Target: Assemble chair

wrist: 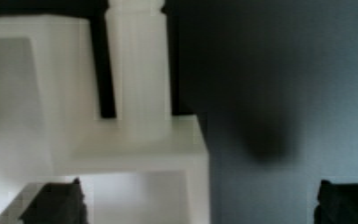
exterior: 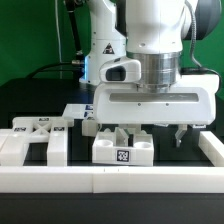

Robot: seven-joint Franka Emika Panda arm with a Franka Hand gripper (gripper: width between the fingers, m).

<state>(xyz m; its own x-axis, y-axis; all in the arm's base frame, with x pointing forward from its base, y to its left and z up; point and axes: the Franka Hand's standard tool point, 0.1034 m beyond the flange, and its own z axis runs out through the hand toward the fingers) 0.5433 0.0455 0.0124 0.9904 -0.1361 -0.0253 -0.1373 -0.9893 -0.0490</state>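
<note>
Gripper (exterior: 147,133) hung with jaws spread wide around the right side of a tagged white chair part (exterior: 122,150), which sat just behind the front border rail (exterior: 60,180), likely aligning for a grasp.

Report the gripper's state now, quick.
Gripper: open wide, holding nothing, poised around the right side of the chunky matte-white plastic chair part.

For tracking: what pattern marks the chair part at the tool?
White chair part, black-and-white tag; exterior view.
</note>
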